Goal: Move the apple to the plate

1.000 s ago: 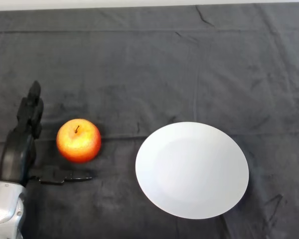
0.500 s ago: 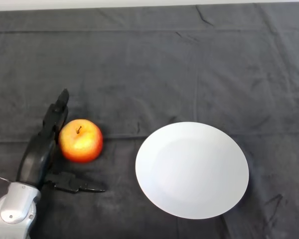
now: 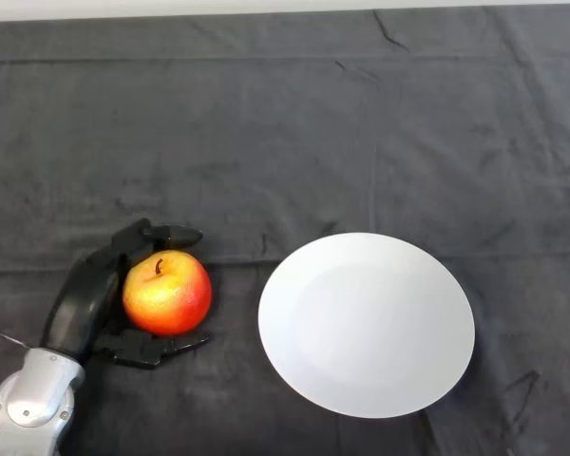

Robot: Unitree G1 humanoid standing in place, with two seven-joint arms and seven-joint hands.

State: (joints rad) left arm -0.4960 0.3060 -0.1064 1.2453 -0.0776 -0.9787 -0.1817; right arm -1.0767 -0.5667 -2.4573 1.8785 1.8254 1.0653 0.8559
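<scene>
While the left hand [image 3: 87, 302] sits near the surface's front left corner, its fingers [image 3: 161, 234] curl over the far side of the apple [image 3: 167, 294] and its thumb [image 3: 152, 348] hooks under the near side, so the fruit is cupped between them; the apple rests on the dark cloth [image 3: 266, 133], stem up, left of the plate [image 3: 366, 325] and just apart from its rim; the plate is white, bare, and lies right of centre toward the front edge. The grip looks partial, though fingers and thumb reach along the fruit's sides past its middle; a round, smooth apple could roll out toward the plate side, which is open, if the hand lifts before it clamps tighter; a low carry might knock the plate's rim and slide it on the cloth. Farther back the cloth runs wrinkled to the far edge, where a pale strip of wall or floor shows; nothing else stands on the surface.
</scene>
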